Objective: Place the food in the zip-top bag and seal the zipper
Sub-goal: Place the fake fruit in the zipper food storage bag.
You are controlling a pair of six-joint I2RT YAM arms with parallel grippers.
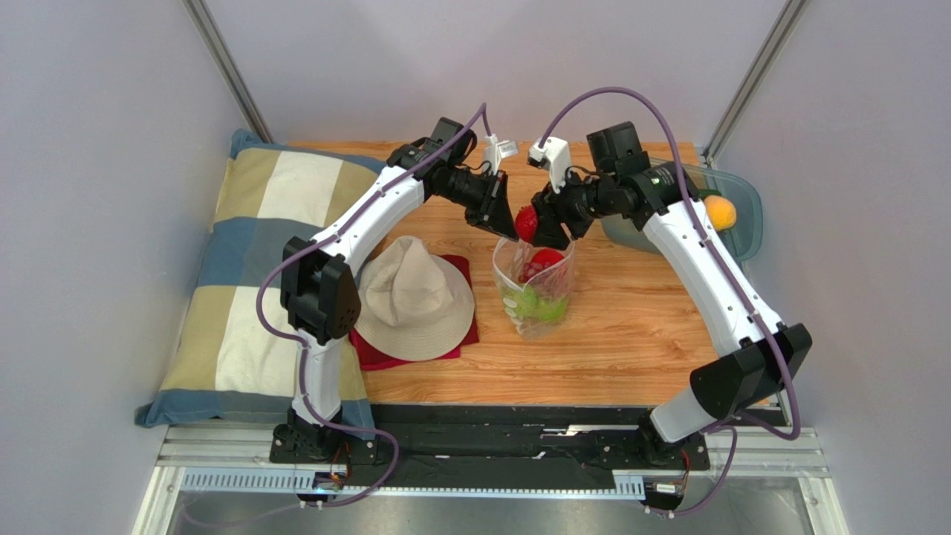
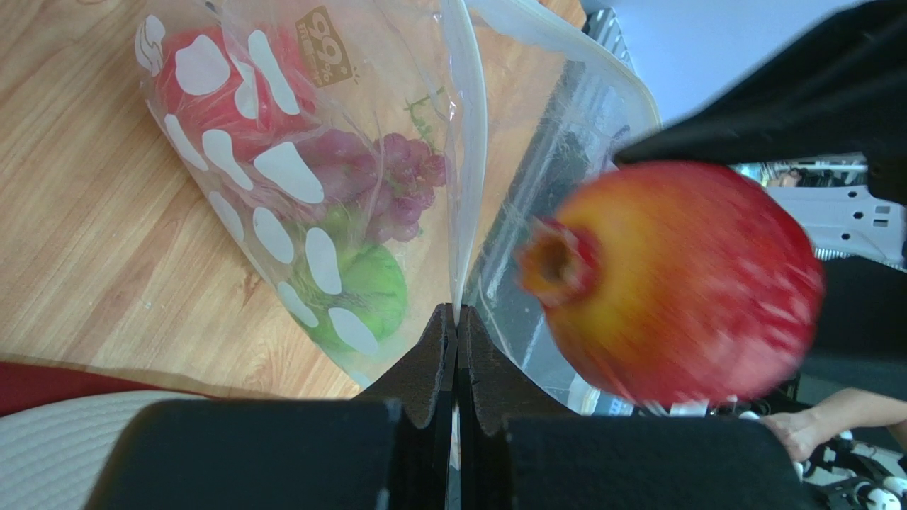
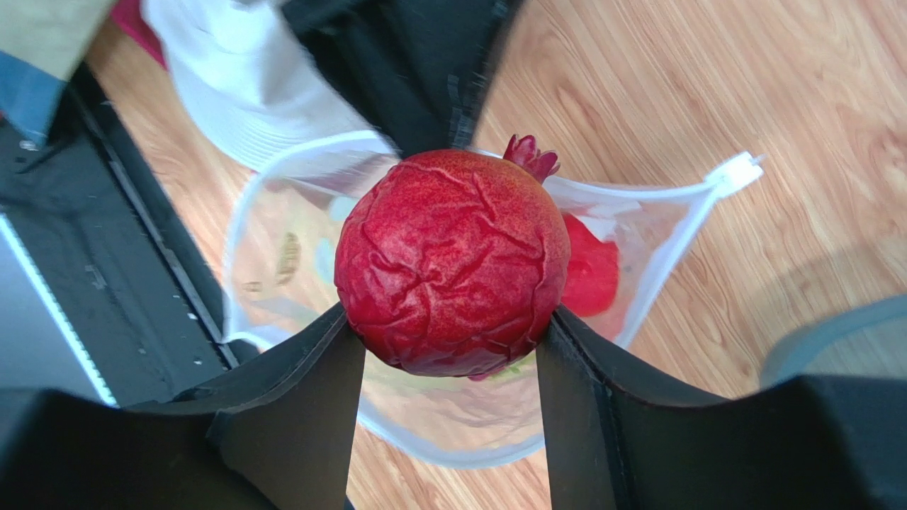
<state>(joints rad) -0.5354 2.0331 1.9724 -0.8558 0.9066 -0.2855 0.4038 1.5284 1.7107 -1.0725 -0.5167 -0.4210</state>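
The zip-top bag (image 1: 536, 292) stands open on the table's middle, holding green balls, a red one and purple grapes (image 2: 399, 181). My left gripper (image 1: 505, 221) is shut on the bag's mouth edge with the zipper (image 2: 465, 159) and holds it up. My right gripper (image 1: 534, 229) is shut on a red pomegranate (image 3: 452, 260), held just above the bag's open mouth (image 3: 681, 213). The pomegranate also shows blurred in the left wrist view (image 2: 671, 282). An orange ball (image 1: 721, 212) lies on the grey tray (image 1: 746, 229) at the back right.
A beige hat (image 1: 413, 299) lies on a red cloth (image 1: 460, 273) left of the bag. A checked pillow (image 1: 251, 268) lies at the far left. The wooden table (image 1: 636, 334) ends at a black rail near the arm bases.
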